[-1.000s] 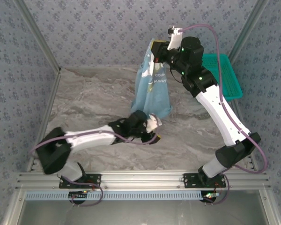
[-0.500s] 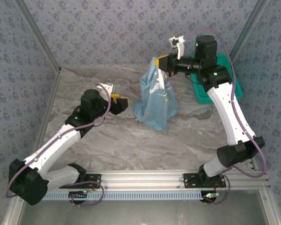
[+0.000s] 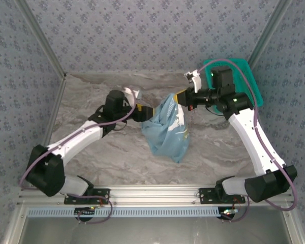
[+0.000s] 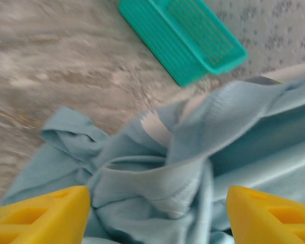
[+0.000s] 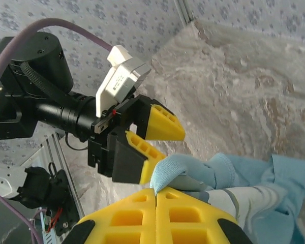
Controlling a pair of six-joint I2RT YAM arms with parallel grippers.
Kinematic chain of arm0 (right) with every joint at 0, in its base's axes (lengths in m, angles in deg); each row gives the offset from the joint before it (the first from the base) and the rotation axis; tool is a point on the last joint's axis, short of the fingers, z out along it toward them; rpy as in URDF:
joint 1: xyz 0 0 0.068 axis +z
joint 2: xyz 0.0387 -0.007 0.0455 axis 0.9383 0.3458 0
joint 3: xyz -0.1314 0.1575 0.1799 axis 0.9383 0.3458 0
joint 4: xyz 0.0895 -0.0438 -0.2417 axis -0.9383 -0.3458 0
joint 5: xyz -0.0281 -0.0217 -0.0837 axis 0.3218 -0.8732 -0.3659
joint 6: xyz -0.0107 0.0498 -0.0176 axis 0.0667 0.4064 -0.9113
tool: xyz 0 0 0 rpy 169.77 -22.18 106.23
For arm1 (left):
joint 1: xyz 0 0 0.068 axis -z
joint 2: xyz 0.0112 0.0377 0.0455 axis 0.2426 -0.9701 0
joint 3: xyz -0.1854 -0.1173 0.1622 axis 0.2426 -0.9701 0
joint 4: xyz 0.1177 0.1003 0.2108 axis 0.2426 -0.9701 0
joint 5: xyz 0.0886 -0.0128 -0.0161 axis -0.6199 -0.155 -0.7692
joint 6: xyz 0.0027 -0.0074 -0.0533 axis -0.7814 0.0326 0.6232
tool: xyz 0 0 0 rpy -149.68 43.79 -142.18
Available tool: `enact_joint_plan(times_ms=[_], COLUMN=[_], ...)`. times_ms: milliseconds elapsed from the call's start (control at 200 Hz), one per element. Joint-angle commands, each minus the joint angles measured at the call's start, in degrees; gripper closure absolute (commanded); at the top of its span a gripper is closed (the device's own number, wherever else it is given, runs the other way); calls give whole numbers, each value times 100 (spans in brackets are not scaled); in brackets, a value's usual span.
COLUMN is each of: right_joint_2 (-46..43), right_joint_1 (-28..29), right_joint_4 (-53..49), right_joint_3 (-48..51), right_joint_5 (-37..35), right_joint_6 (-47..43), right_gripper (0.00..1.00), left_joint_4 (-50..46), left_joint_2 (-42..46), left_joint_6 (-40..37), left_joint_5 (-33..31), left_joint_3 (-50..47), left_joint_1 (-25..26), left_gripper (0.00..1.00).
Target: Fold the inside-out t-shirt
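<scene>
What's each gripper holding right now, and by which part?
Right gripper is shut on the t-shirt, pinching a bunched fabric edge at its top. Left gripper is open beside it, holding nothing.

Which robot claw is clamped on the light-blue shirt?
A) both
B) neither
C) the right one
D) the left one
C: the right gripper has its yellow fingers shut on a fold of the t-shirt, while the left gripper stands open, facing the cloth.

At frame center, the t-shirt (image 3: 168,133) hangs over the table (image 3: 101,152); my left gripper (image 3: 146,113) just left of it, my right gripper (image 3: 184,97) at its top, basket (image 3: 254,84) upper right.
</scene>
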Motion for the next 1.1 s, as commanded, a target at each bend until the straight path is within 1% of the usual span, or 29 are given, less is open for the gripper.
enact_joint_plan(times_ms=[0, 140, 210, 250, 310, 390, 435, 440, 450, 460, 495, 510, 535, 555, 595, 650, 729, 744, 784, 834, 859, 889, 914, 939, 989, 1014, 1034, 1054, 1094], right_joint_2=[-292, -352, -354, -355, -358, -358, -365, -364, -370, -372, -373, -373, -358, -355, -363, -453, -737, -774, -826, -785, -714, -587, -458, -292, -53, -11, -19, -41, -182], right_joint_1=[-38, -52, -57, -54, -59, -62, -69, -70, -69, -70, -110, -123, -142, -157, -167, -19, 358, 435, 623, 836, 1004, 1251, 1457, 1658, 1992, 2120, 2215, 2315, 2356], right_joint_4=[109, 117, 144, 148, 162, 113, 1, -15, -34, -58, -121, -139, -143, -127, -23, 155, 929, 1032, 1220, 1382, 1440, 1534, 1528, 1419, 1112, 1020, 987, 1017, 1185], right_joint_3=[158, 237, 211, 189, 173, 180, 169, 163, 152, 134, 42, -24, -163, -285, -557, -873, -848, -827, -794, -779, -827, -865, -972, -1116, -1333, -1359, -1339, -1303, -1207], right_joint_5=[-79, -81, -79, -58, -36, -46, -274, -311, -364, -428, -621, -742, -931, -1166, -1714, -2588, -3587, -3810, -4751, -5732, -6412, -6649, -6564, -6180, -4926, -4050, -3639, -3469, -3441], right_joint_6=[-30, -42, -31, -40, -40, -79, -146, -155, -168, -182, -207, -203, -147, -71, 76, 75, -67, -74, -21, -107, -156, -436, -755, -1012, -1377, -1651, -1840, -2002, -1966], right_gripper=[100, 100, 100, 100, 100, 100, 100, 100, 100, 100, 100, 100, 100, 100, 100, 100, 100, 100, 100, 100, 100, 100, 100, 100, 100, 100, 100, 100, 100], left_joint_4=[-302, -417, -512, -521, -502, -308, -170, -152, -123, -96, 40, 116, 268, 407, 762, 1373, 2092, 2140, 2222, 2254, 2208, 2082, 1937, 1770, 1491, 1416, 1398, 1381, 1317], left_joint_2=[-234, -617, -840, -965, -1123, -1226, -1179, -1167, -1139, -1110, -961, -870, -706, -547, -184, 364, 1118, 1233, 1473, 1630, 1655, 1636, 1595, 1551, 1548, 1596, 1658, 1728, 1907], left_joint_6=[-344, -417, -500, -532, -569, -419, -268, -247, -219, -190, -46, 16, 139, 242, 474, 792, 1018, 1014, 978, 846, 749, 647, 563, 471, 272, 221, 218, 253, 399], left_joint_5=[453, 331, 313, 207, 140, 182, 226, 229, 233, 241, 271, 275, 263, 255, 197, 24, -334, -400, -544, -578, -572, -519, -439, -394, -600, -791, -928, -1047, -1287], left_joint_3=[351, 421, 534, 577, 688, 859, 930, 948, 952, 991, 1028, 1039, 1040, 1029, 985, 835, 687, 692, 759, 900, 998, 1129, 1262, 1369, 1473, 1454, 1422, 1379, 1322], left_joint_1=[252, 308, 315, 315, 311, 271, 212, 207, 192, 168, 77, 32, -38, -111, -259, -424, -586, -607, -657, -697, -695, -699, -695, -695, -711, -766, -845, -954, -1275], left_gripper=[28, 27, 29, 32, 42, 61, 71, 71, 76, 77, 88, 91, 93, 94, 100, 100, 100, 100, 100, 100, 100, 100, 100, 100, 100, 100, 100, 100, 100])
